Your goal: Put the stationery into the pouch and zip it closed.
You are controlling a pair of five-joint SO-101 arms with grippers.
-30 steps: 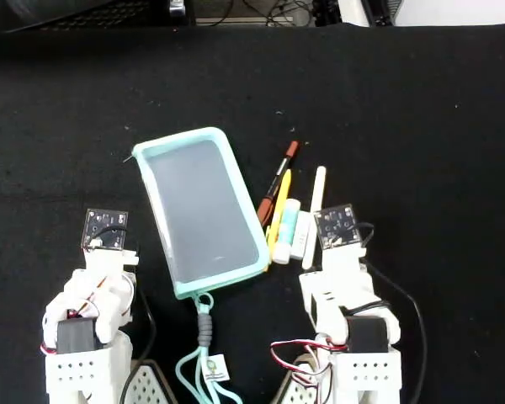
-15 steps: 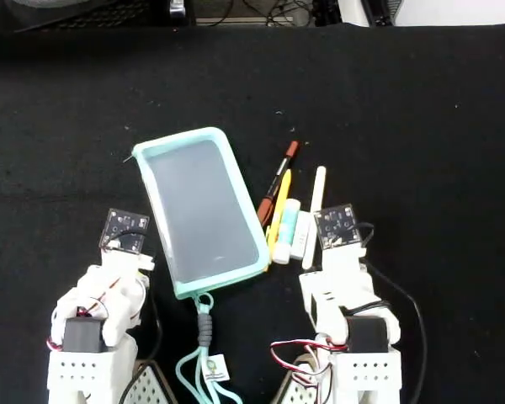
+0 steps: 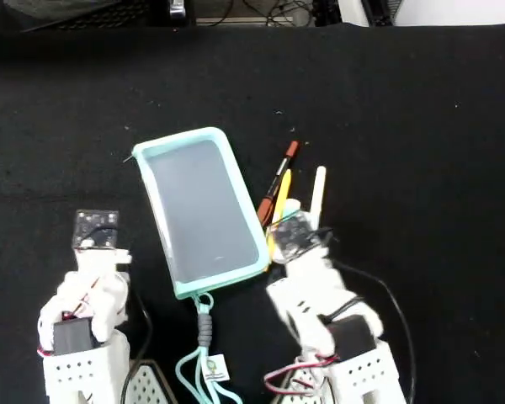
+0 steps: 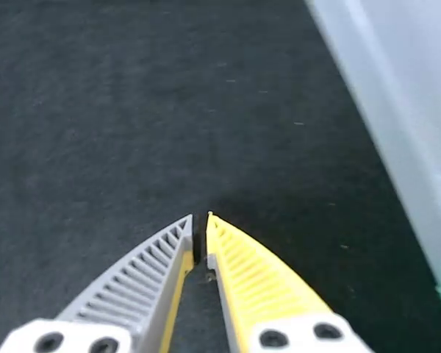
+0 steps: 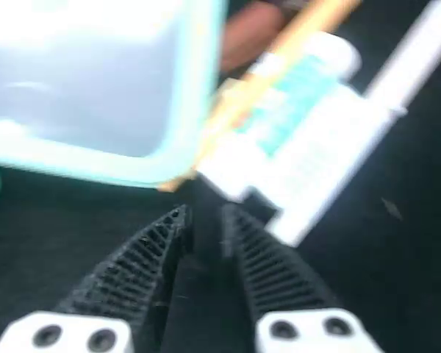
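While left jaws sit clenched, right jaws gape slightly beside the pouch.

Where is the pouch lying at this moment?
In the high view, the pouch lies flat near the middle of the black table, just ahead of the two arms, with the pens along its right edge.

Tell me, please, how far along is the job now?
Done: nothing; the pens and glue stick lie beside the pouch. In hand: the right gripper is at the glue stick, fingers slightly apart, empty. To do: load everything, then zip.
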